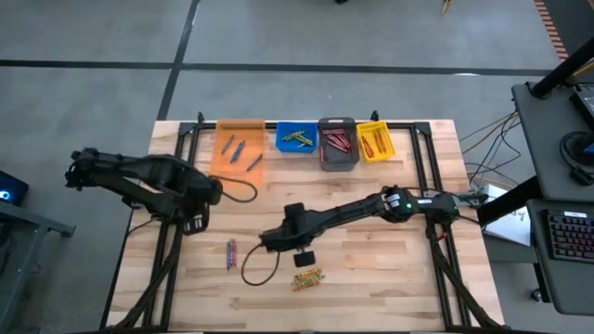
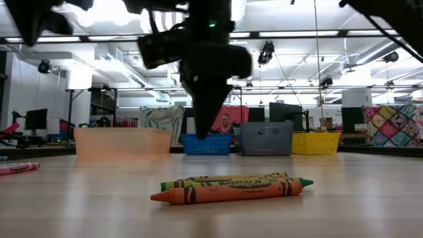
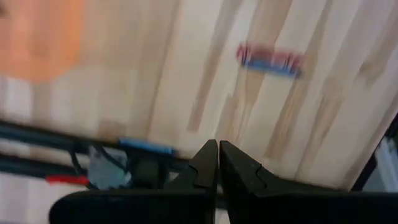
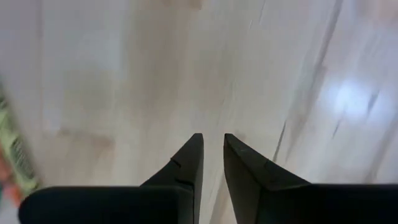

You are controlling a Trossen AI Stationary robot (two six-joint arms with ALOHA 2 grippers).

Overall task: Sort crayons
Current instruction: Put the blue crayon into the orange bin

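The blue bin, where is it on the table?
In the high view the blue bin sits at the table's far edge, between the orange bin on its left and the grey bin on its right.

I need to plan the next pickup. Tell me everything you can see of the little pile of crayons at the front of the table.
The pile of crayons is a few paper-wrapped wax sticks lying flat, side by side and touching, on the bare wooden table: an orange one in front, green-yellow ones behind. It sits near the front edge. The right end effector hangs just above and behind it, touching none.
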